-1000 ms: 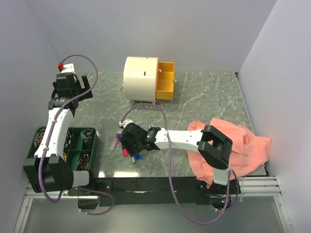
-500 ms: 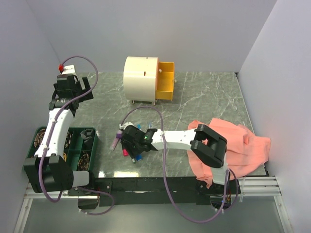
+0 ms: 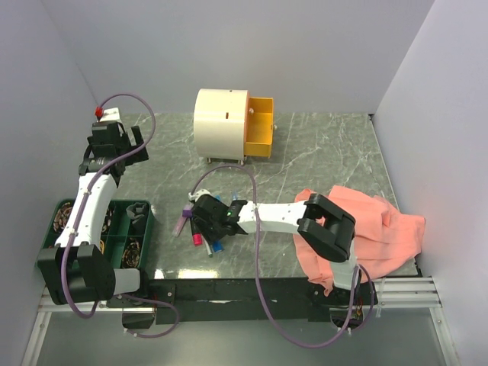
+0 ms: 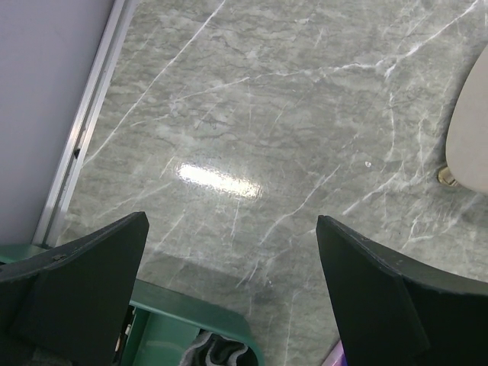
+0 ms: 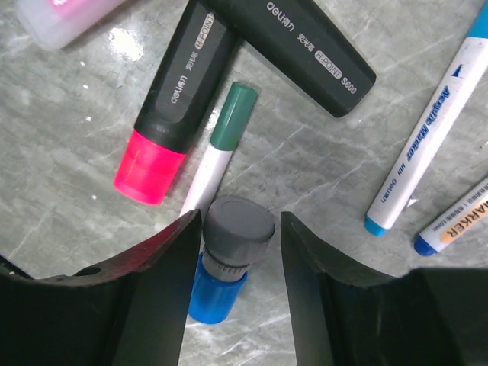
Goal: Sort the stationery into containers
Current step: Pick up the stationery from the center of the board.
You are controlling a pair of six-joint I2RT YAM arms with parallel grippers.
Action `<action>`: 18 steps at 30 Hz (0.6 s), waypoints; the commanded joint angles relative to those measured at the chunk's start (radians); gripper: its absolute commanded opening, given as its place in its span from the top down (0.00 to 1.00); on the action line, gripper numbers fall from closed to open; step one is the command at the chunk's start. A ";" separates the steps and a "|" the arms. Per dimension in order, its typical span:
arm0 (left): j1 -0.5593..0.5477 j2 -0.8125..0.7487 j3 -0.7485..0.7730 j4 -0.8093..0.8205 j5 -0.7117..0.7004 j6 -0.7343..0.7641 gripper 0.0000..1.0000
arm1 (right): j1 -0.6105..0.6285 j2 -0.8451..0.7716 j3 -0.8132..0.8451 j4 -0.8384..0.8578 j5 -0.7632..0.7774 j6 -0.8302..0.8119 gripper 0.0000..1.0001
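Observation:
The stationery lies in a small pile on the marble table near the front. In the right wrist view I see a black-and-pink highlighter, a black marker, a white pen with a green cap, two white markers with blue caps, and a blue stick with a grey cap. My right gripper is open, low over the pile, its fingers on either side of the grey-capped blue stick. The cream drum cabinet has one yellow-orange drawer pulled out. My left gripper is open and empty above bare table.
A green compartment tray with small parts sits at the front left; its corner shows in the left wrist view. A salmon-pink cloth lies at the front right, under the right arm. Walls close in on three sides.
The right gripper has settled slightly lower over the pile and its arm has shifted a little left. The left gripper has drifted slightly toward the near side.

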 commanded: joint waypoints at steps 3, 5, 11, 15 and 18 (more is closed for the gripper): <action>0.005 -0.032 -0.003 0.031 0.020 -0.013 0.01 | -0.004 0.032 0.036 0.032 0.002 -0.024 0.53; 0.004 -0.033 -0.003 0.031 0.020 -0.013 0.01 | -0.006 0.027 0.034 0.037 -0.006 -0.028 0.63; 0.005 -0.029 0.011 0.024 0.033 -0.021 0.01 | -0.011 -0.074 0.022 0.029 0.002 -0.087 0.82; 0.005 -0.024 0.025 0.019 0.050 -0.025 0.01 | -0.018 -0.195 0.060 -0.023 -0.012 -0.229 0.94; 0.004 -0.013 0.033 0.016 0.067 -0.024 0.00 | -0.050 -0.289 0.109 -0.077 -0.004 -0.287 1.00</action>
